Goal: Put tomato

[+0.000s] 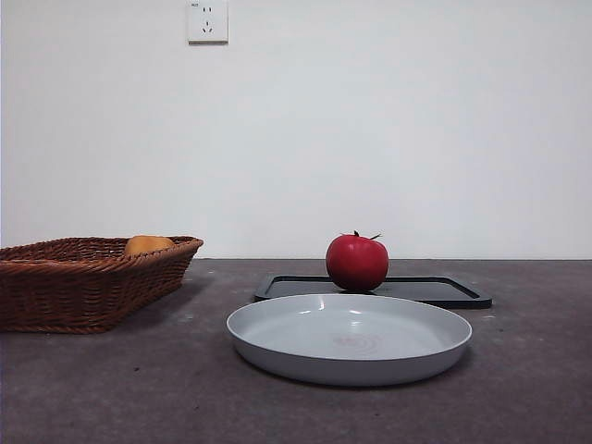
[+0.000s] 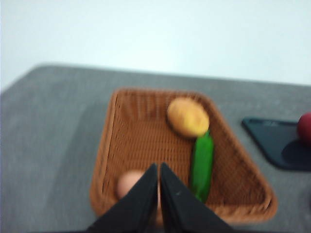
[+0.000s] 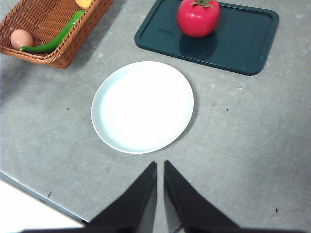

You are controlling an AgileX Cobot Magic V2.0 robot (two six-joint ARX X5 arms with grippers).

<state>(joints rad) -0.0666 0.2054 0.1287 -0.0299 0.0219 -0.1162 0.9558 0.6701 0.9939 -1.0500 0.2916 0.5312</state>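
The glossy red tomato (image 1: 357,263) with a green stem stands on a dark flat tray (image 1: 444,291) behind an empty white plate (image 1: 350,338). It also shows in the right wrist view (image 3: 197,17) on the tray (image 3: 243,39), beyond the plate (image 3: 142,107), and as a red edge in the left wrist view (image 2: 305,128). My right gripper (image 3: 160,167) is shut and empty, above the table in front of the plate. My left gripper (image 2: 159,170) is shut and empty, in front of the wicker basket (image 2: 141,141). Neither gripper shows in the front view.
The wicker basket (image 1: 88,277) stands at the left and holds an orange-yellow fruit (image 2: 188,117), a green pepper (image 2: 202,166) and an egg (image 2: 127,183). A wall socket (image 1: 207,20) is on the white wall. The table's near edge (image 3: 39,194) runs close to the right gripper.
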